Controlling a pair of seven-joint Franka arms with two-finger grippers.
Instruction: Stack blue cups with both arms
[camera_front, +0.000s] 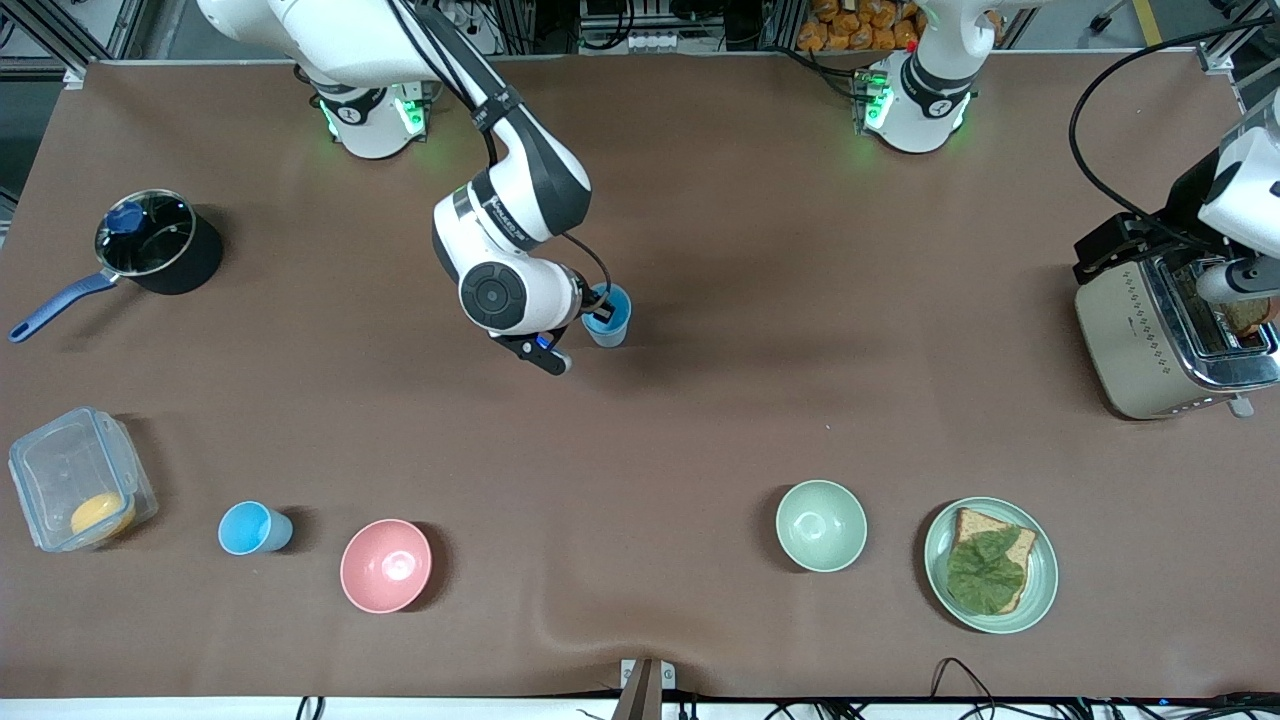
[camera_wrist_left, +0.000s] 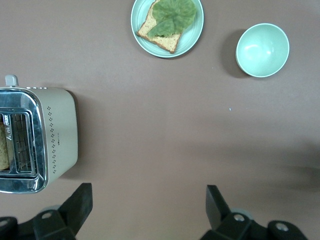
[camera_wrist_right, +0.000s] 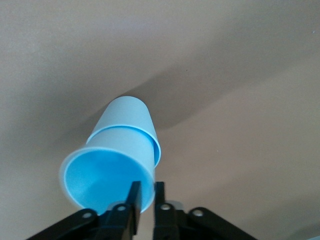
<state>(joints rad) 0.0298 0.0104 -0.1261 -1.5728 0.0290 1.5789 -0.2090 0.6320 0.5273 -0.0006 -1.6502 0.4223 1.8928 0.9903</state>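
No legible text anywhere; markings on right arm (camera_front: 500, 215) and toaster (camera_wrist_left: 57, 137) unreadable.

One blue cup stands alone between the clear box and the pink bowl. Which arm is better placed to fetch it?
Probably the right. Its end effector is at the stacked cups; the lone blue cup stands toward its end. The left end effector hangs open beside the toaster.

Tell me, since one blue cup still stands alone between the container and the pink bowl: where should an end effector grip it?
Grip the lone blue cup by its rim from above, one finger inside: it appears upright, mouth open, with free space around it.
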